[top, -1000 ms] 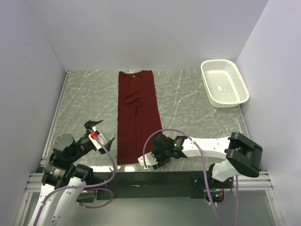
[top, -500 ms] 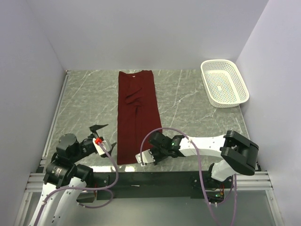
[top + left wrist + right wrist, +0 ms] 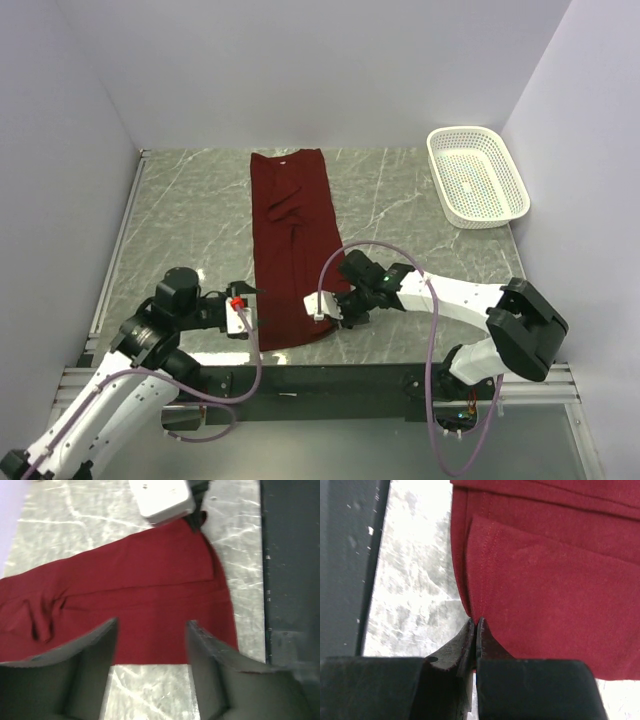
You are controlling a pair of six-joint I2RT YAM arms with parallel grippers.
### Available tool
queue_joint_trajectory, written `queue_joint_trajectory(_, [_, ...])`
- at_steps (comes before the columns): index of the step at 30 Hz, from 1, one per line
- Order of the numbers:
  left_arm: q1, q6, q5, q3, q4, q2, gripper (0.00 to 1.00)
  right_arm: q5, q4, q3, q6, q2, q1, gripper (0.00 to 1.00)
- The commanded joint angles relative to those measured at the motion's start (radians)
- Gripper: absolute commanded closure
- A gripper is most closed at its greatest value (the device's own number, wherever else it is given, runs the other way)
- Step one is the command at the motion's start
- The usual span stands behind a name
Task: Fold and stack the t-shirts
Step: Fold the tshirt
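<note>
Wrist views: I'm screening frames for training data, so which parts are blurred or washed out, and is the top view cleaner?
Left wrist view: the left gripper shows blurred dark fingers, and the dark red cotton t-shirt looks soft. Right wrist view: the shirt's stitching is crisp, but the grey marbled table is washed out. Top view: evenly lit and sharp, with faint shadows.
</note>
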State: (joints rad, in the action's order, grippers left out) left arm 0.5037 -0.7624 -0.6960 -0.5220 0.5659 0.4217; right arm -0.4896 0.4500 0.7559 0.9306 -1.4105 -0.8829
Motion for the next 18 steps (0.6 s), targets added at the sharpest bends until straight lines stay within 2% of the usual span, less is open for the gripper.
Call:
queue_joint_trajectory(1, [0.064, 0.020, -0.027, 0.013, -0.073, 0.067, 0.33, -0.067, 0.026, 0.043, -0.029, 0.015, 0.015, 1.00])
queue_joint_trajectory(4, [0.142, 0.021, -0.007, 0.028, -0.110, 0.115, 0.24, -0.096, 0.033, 0.059, -0.041, 0.016, 0.038, 1.00])
queue_joint_trajectory(7, [0.249, 0.020, 0.094, 0.050, -0.141, 0.144, 0.16, -0.112, 0.035, 0.062, -0.049, 0.030, 0.068, 1.00])
queue_joint_trajectory(8, [0.272, 0.021, 0.168, 0.056, -0.159, 0.150, 0.14, -0.112, 0.032, 0.059, -0.052, 0.034, 0.076, 1.00])
queue_joint_trajectory(12, [0.358, 0.031, 0.303, 0.077, -0.202, 0.184, 0.07, -0.119, 0.032, 0.060, -0.056, 0.047, 0.096, 1.00])
queue_joint_trajectory(13, [0.386, 0.031, 0.332, 0.082, -0.211, 0.213, 0.03, -0.119, 0.032, 0.062, -0.059, 0.047, 0.098, 1.00])
queue_joint_trajectory(18, [0.478, 0.072, 0.466, 0.085, -0.268, 0.313, 0.02, -0.122, 0.032, 0.063, -0.067, 0.056, 0.110, 1.00])
